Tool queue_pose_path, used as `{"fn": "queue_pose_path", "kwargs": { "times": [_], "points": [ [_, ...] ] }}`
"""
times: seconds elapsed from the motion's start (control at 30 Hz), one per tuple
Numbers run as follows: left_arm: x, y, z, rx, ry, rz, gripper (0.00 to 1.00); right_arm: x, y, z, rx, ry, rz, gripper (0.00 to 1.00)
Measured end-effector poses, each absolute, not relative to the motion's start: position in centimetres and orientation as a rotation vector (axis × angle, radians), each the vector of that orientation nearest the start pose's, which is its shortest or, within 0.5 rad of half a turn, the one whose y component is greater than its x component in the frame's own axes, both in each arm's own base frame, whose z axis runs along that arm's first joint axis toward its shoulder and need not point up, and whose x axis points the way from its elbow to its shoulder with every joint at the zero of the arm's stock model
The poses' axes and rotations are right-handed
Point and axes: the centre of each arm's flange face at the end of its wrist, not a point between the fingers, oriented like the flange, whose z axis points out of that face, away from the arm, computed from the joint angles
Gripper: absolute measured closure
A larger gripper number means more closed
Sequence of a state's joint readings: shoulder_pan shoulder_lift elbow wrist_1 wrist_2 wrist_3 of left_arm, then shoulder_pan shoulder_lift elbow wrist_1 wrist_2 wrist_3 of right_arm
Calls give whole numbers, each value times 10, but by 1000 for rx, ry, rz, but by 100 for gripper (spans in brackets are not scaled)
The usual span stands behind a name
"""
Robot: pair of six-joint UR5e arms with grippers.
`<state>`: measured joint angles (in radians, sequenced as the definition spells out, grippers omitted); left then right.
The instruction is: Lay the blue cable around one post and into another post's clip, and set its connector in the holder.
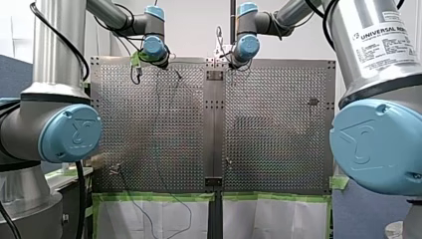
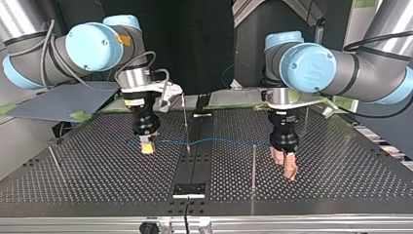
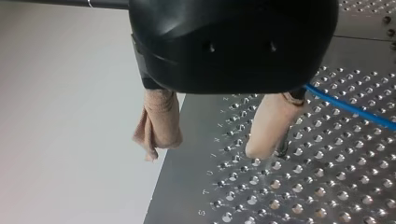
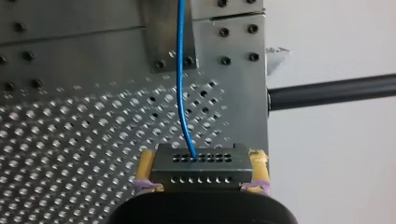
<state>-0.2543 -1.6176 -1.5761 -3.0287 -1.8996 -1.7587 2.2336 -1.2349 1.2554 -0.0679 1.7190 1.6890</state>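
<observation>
Right hand [image 4: 202, 169] with yellow pads [image 4: 147, 164] clamped on black connector [image 4: 201, 161], blue cable [image 4: 181, 84] leaving the connector straight ahead over perforated counter [image 4: 70, 126], left hand [image 3: 210, 150] spread wide, cable just beside one beige pad [image 3: 273, 123], right arm's label [image 1: 383, 36] reading "UNIVERSAL"

Blue cable [image 2: 214, 141] runs from right end effector [image 2: 147, 147] past post [image 2: 185, 122].
</observation>
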Motion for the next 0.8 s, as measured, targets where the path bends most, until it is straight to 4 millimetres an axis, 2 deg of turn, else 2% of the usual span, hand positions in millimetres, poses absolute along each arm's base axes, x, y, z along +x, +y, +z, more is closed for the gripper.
{"fn": "queue_pose_path", "kwargs": {
  "times": [0.2, 0.4, 0.63, 0.8],
  "points": [
    [473, -223, 472, -210, 1537, -96, 0, 477, -440, 481, 1474, -1014, 1695, 100],
    [483, -224, 453, -193, 1589, -90, 0, 473, -450, 497, 1445, -1013, 1702, 100],
    [506, -228, 426, -155, 1631, -114, 0, 470, -460, 522, 1389, -995, 1728, 100],
    [519, -220, 430, -160, 1621, -128, 0, 471, -470, 537, 1344, -972, 1756, 100]
  ]
}}
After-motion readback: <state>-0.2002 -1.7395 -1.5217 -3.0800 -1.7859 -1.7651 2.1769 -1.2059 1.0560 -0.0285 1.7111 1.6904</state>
